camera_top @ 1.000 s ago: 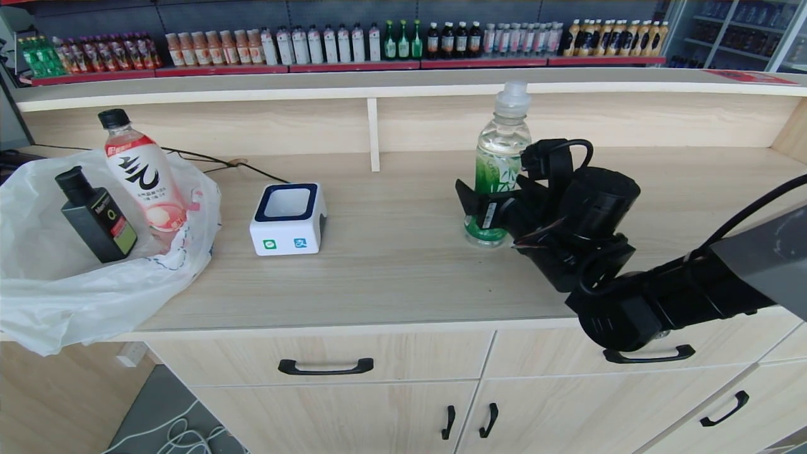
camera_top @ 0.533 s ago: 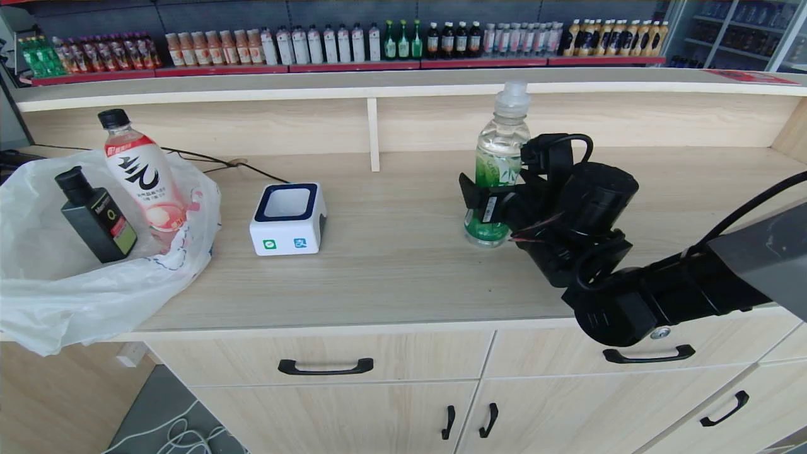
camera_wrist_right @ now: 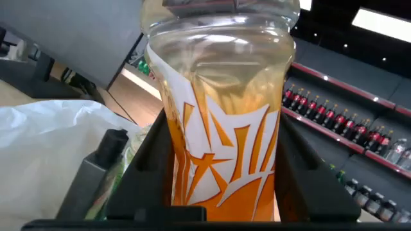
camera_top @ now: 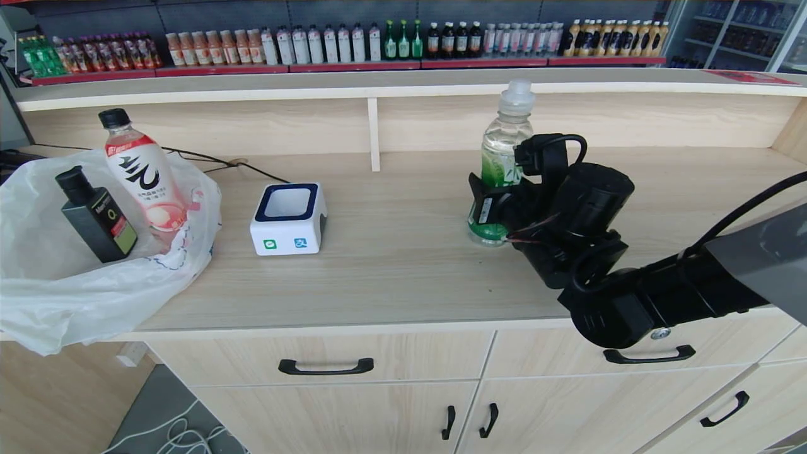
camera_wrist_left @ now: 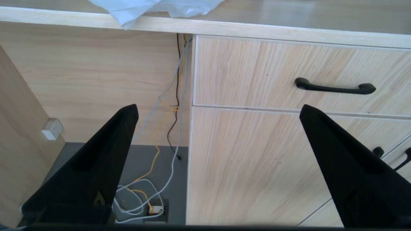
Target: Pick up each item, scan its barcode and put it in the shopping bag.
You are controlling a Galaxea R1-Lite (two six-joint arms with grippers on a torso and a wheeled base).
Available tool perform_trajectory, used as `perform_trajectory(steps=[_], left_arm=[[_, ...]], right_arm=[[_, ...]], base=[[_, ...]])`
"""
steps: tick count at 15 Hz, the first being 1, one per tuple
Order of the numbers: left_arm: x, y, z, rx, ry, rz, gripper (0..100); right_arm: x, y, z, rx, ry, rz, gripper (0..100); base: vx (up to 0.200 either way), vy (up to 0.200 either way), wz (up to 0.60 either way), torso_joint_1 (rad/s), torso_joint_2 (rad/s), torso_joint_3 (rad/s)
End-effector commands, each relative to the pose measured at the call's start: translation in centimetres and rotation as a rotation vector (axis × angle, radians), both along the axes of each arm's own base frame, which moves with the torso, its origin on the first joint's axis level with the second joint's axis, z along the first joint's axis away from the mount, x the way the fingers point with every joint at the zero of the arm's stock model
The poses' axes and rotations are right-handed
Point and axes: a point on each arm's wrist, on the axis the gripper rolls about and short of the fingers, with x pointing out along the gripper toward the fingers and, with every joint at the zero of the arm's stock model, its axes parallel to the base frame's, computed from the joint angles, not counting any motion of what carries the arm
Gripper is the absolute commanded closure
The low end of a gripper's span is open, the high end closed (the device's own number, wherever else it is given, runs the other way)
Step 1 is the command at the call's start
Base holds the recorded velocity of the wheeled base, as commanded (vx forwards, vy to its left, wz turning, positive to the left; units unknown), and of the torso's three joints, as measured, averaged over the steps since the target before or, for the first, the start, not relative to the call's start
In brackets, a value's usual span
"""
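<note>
So the right gripper [camera_top: 495, 205] has its claw clamped on the clear bottle [camera_top: 502, 135], the one with the green label and the pale cap. It grabs the bottle low down, around the bottom half of the label, with one black finger [camera_top: 482, 202] across the front of it. In the right wrist view the bottle [camera_wrist_right: 221, 128] sits snug between the two fingers [camera_wrist_right: 144, 167], both pressed up against its sides. It's upright, maybe leaning a touch, on the right part of the wooden counter [camera_top: 391, 277]. The base is right down at the surface, and I honestly can't tell if it's resting there or just off it.

The white scanner box [camera_top: 288, 219] with the dark-rimmed window on top sits near the middle of the counter, well apart from the bottle. Just beside it on the left is the white plastic shopping bag [camera_top: 63, 296], slumped open and hanging over the counter's front edge. Two things are standing in the bag: a dark square bottle [camera_top: 96, 215] and, right next to it, a tall pinkish drink bottle [camera_top: 144, 173] with a black cap, which leans a bit.

The left gripper [camera_wrist_left: 218, 109] hangs down below counter height with its claw spread wide and nothing in it. It faces the cabinet front, with a black drawer handle [camera_wrist_left: 335, 86] and some cables on the floor [camera_wrist_left: 144, 196] in its view.

Behind the counter is a long shelf of bottled drinks [camera_top: 353, 44].
</note>
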Motion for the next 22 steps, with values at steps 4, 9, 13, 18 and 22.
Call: perform_trajectory(steps=[4, 9, 13, 18, 22], left_arm=[[0.0, 0.0, 0.0, 0.000, -0.001, 0.000, 0], [0.0, 0.0, 0.0, 0.003, -0.001, -0.001, 0], [0.0, 0.0, 0.0, 0.004, -0.001, -0.001, 0], [0.0, 0.0, 0.0, 0.004, -0.001, -0.001, 0], [0.0, 0.0, 0.0, 0.003, -0.001, 0.000, 0]], right_arm=[[-0.4, -0.2, 0.9, 0.002, -0.026, -0.002, 100], [-1.1, -0.2, 1.8, -0.012, -0.047, -0.014, 100], [-2.7, -0.5, 3.6, -0.023, -0.086, -0.005, 100], [-8.1, -2.7, 4.9, -0.077, -0.086, 0.011, 100], [-14.8, -6.8, 3.3, -0.139, -0.062, 0.012, 100]], base=[[0.000, 0.000, 0.00, 0.000, 0.00, 0.000], [0.000, 0.000, 0.00, 0.000, 0.00, 0.000], [0.000, 0.000, 0.00, 0.000, 0.00, 0.000], [0.000, 0.000, 0.00, 0.000, 0.00, 0.000], [0.000, 0.000, 0.00, 0.000, 0.00, 0.000]])
